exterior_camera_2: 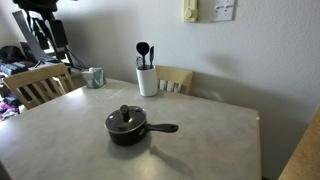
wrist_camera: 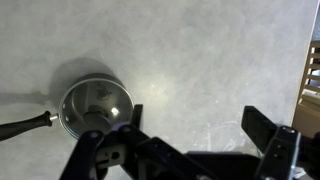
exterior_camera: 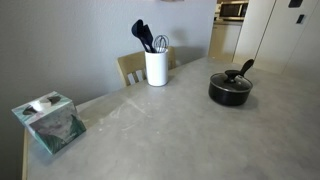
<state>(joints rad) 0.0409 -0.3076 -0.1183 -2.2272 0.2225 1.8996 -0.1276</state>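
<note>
My gripper (wrist_camera: 195, 125) is open and empty in the wrist view, high above the grey table (wrist_camera: 200, 50). It looks straight down. A small black saucepan (wrist_camera: 92, 106) with a lid and a black handle lies below, to the left of the fingers. The pan also shows in both exterior views (exterior_camera: 230, 88) (exterior_camera_2: 127, 125), standing on the table. The gripper and arm are out of view in the first exterior view but show at the upper left in the second.
A white holder with black utensils (exterior_camera: 156, 66) (exterior_camera_2: 147, 78) stands at the table's far edge. A tissue box (exterior_camera: 50, 122) (exterior_camera_2: 94, 77) sits near a corner. Wooden chairs (exterior_camera_2: 35, 84) (exterior_camera_2: 177, 78) (exterior_camera: 134, 68) stand round the table. The table's edge shows at right in the wrist view (wrist_camera: 303, 70).
</note>
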